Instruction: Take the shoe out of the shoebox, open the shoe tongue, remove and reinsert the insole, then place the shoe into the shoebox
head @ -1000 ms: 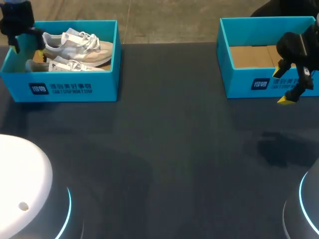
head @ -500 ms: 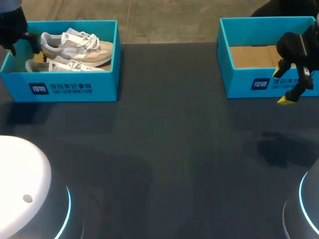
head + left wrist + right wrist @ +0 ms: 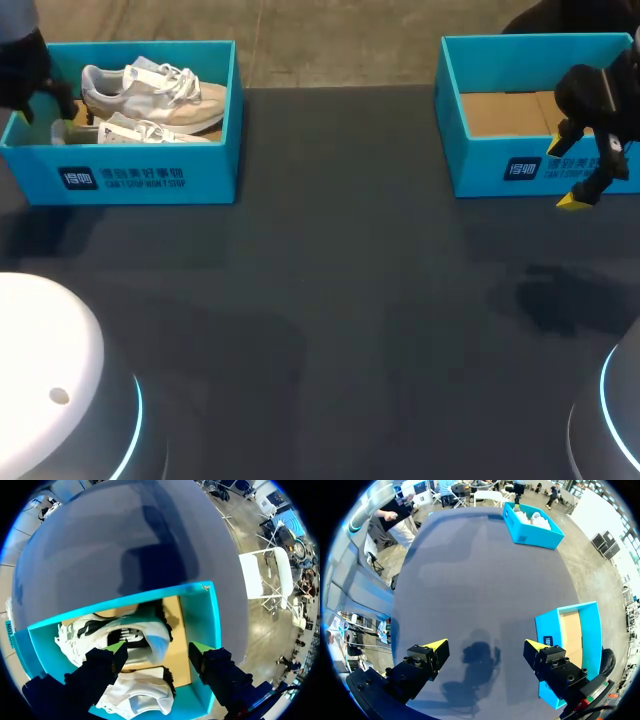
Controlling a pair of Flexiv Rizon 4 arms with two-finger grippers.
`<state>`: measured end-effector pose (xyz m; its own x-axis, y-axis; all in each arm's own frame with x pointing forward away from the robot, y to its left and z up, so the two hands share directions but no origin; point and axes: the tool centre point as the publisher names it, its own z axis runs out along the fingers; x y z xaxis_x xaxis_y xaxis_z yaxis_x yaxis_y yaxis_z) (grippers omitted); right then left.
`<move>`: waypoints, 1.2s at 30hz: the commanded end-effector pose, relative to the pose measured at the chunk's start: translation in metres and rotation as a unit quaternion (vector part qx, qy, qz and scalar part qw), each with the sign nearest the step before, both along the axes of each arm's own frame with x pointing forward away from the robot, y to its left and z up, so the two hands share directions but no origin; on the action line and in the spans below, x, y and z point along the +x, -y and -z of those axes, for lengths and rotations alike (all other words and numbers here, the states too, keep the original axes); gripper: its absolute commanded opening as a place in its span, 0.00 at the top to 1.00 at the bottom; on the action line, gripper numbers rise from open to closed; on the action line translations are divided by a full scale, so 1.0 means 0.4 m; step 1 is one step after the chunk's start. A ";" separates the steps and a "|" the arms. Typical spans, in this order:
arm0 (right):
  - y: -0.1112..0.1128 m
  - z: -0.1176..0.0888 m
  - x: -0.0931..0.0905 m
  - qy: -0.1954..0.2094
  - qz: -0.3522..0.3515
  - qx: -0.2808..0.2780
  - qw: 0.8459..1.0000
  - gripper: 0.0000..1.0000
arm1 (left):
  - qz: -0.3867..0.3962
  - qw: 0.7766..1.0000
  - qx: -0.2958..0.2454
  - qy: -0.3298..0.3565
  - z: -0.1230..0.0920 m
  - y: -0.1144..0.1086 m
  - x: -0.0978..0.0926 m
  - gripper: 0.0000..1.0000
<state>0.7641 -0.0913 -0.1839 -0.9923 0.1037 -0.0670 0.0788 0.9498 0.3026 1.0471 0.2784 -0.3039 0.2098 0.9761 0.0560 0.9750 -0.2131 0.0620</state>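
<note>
Two white shoes lie side by side in the blue shoebox at the table's far left. My left gripper hangs over the box's left end, at the heels. In the left wrist view this gripper is open. One fingertip is over a shoe's opening, the other over the blue end wall beyond its heel. The second shoe lies under the gripper. My right gripper stands open, with nothing in it, above the table in front of the other blue box.
The right-hand blue box holds only a brown cardboard floor and sits beside my right gripper. The dark tabletop stretches between the two boxes. The shoebox with the shoes shows far ahead in the right wrist view.
My left gripper has moved left and down toward the heel end of the shoes in the box. The right arm has stayed still.
</note>
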 end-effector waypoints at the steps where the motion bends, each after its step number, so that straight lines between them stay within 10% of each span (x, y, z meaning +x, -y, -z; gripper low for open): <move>1: -0.001 0.001 0.001 -0.001 0.001 -0.001 1.000 0.00 | 0.002 1.000 0.000 -0.008 0.020 -0.001 0.005 0.28; 36: -0.001 0.001 0.001 -0.001 0.001 -0.001 1.000 0.00 | -0.012 1.000 0.011 -0.012 0.154 -0.012 0.021 0.32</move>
